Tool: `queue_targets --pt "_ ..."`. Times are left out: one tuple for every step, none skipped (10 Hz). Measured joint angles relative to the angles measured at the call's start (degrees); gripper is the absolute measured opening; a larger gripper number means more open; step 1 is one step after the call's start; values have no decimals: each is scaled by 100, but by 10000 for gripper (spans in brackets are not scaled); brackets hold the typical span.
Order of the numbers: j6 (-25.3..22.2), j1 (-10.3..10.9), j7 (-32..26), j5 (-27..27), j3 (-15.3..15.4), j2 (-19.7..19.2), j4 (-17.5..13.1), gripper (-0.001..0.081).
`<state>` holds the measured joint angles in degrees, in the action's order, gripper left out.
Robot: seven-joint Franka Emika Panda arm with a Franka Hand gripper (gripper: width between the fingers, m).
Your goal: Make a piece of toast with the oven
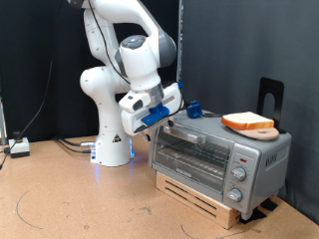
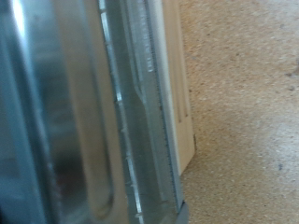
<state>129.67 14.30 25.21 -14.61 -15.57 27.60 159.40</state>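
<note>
We've got the gripper [image 1: 171,119] up against the oven [image 1: 221,154]'s top left corner, the fingers are apart, and the piece of toast [image 1: 248,122] on its round board [image 1: 261,131] could slide off if we bump it.

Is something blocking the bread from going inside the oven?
Yes. The oven's glass door looks shut, and the piece of toast lies on a round board on top. The gripper is at the oven's upper corner.

One oven [image 1: 219,156], one piece of toast [image 1: 248,122], one round board [image 1: 260,131], one gripper [image 1: 171,119]
</note>
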Motion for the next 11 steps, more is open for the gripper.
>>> queue_targets --pt "33 -95 0 60 -34 -48 -29 807" --pt "75 -198 0 112 -69 -116 -59 807" --pt "113 -294 0 152 -109 -202 -99 807" --pt "151 -373 -1 200 -152 -308 -149 807" --pt "186 -438 -2 253 -196 -433 -208 807" --pt "258 -505 -2 315 -213 -579 -274 807" --pt "372 -569 -1 380 -221 -742 -338 807" --pt "434 -625 -1 447 -224 -897 -418 807" --pt "512 -636 -2 458 -225 -1050 -507 807" --pt "622 -619 -10 454 -217 -1198 -580 807" --pt "737 -588 -64 424 -202 -1333 -647 807"
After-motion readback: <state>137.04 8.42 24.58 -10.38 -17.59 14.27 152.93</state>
